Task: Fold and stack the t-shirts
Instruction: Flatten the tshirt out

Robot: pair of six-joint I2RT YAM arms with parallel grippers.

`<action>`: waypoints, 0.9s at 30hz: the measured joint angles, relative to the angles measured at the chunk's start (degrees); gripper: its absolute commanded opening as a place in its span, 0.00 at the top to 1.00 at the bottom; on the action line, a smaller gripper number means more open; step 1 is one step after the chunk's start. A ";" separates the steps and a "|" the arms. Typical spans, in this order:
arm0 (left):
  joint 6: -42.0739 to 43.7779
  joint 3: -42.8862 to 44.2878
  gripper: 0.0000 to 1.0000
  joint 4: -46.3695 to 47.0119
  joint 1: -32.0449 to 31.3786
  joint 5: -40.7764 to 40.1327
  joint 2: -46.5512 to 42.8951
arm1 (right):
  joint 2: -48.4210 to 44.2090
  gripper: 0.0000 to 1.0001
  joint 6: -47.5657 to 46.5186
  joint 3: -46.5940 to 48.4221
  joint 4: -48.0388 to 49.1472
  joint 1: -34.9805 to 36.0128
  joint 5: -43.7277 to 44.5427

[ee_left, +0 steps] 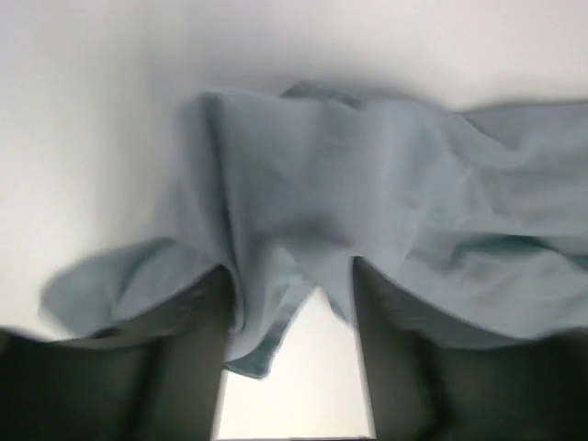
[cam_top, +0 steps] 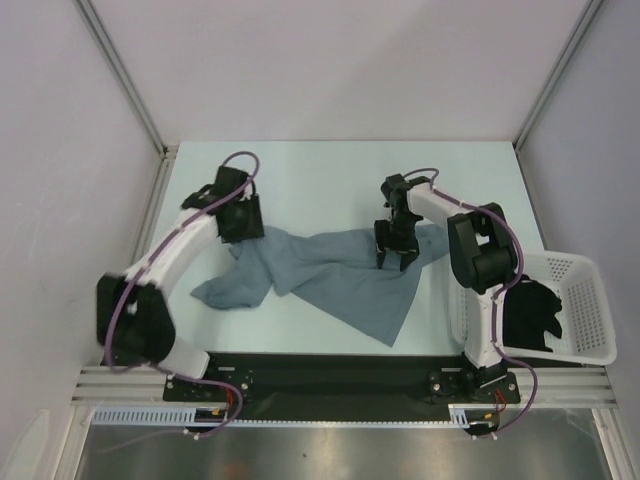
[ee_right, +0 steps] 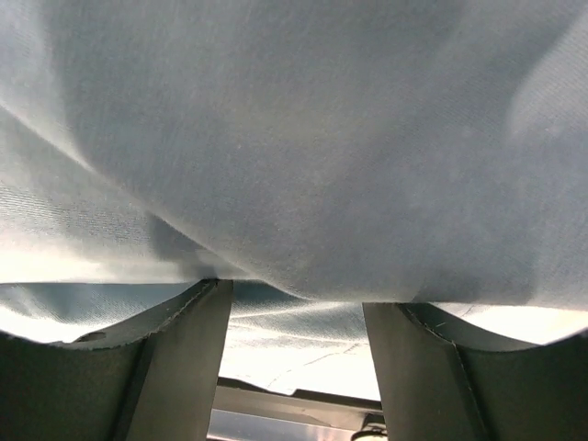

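A slate grey-blue t-shirt (cam_top: 340, 272) lies crumpled and stretched across the middle of the table. My left gripper (cam_top: 243, 228) stands at its upper left end. In the left wrist view that gripper (ee_left: 292, 276) has its jaws apart, the cloth lying below, clear of the fingertips (ee_left: 207, 303). My right gripper (cam_top: 395, 255) is down on the shirt's right part. In the right wrist view this gripper (ee_right: 296, 299) is open, with cloth (ee_right: 303, 138) spread over and beyond the fingertips. A black t-shirt (cam_top: 530, 315) lies in the basket.
A white lattice basket (cam_top: 590, 290) stands at the right edge of the table beside the right arm's base. The pale table surface (cam_top: 330, 180) extends behind the shirt to the back wall. A black rail (cam_top: 330, 375) runs along the near edge.
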 measured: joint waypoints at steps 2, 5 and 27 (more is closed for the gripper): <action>0.50 2.54 0.11 1.11 -0.70 0.22 8.74 | 0.00 0.35 0.09 -0.02 0.00 -0.59 -0.94; 0.96 0.50 0.00 -0.44 -0.72 -1.49 11.69 | 0.07 0.35 0.13 -0.02 0.00 -1.31 -2.19; -10.84 -17.38 0.21 -2.01 31.71 10.62 -8.28 | 28.94 0.31 4.20 55.15 -8.98 -8.15 7.32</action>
